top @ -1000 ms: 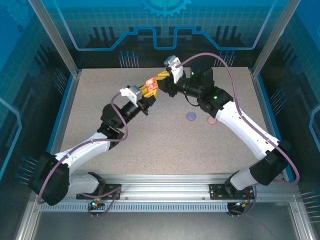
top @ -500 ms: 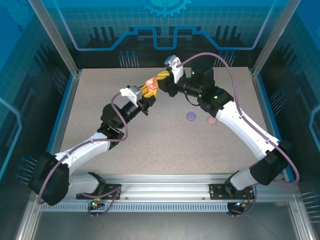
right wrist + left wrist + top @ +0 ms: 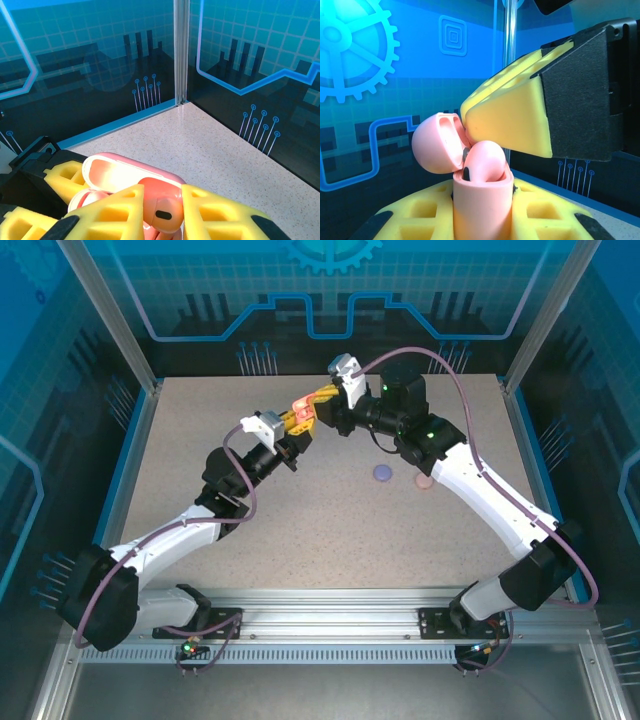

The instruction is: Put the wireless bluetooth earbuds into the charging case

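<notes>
No readable writing.
The blue wall panels (image 3: 330, 300) carry only graphics: a gear emblem (image 3: 350, 50), a nested-squares mark (image 3: 452, 35) and circuit-style lines (image 3: 240, 85). No letters, numbers, brand names or labels can be made out in any view.

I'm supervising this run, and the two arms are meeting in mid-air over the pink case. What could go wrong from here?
The earbud stands proud of the case, pinched by the right tool. If released now, it could tip out and fall to the table. The right tool's finger crowds the open lid, so pushing further might lever the lid or twist the case in the left tool.
</notes>
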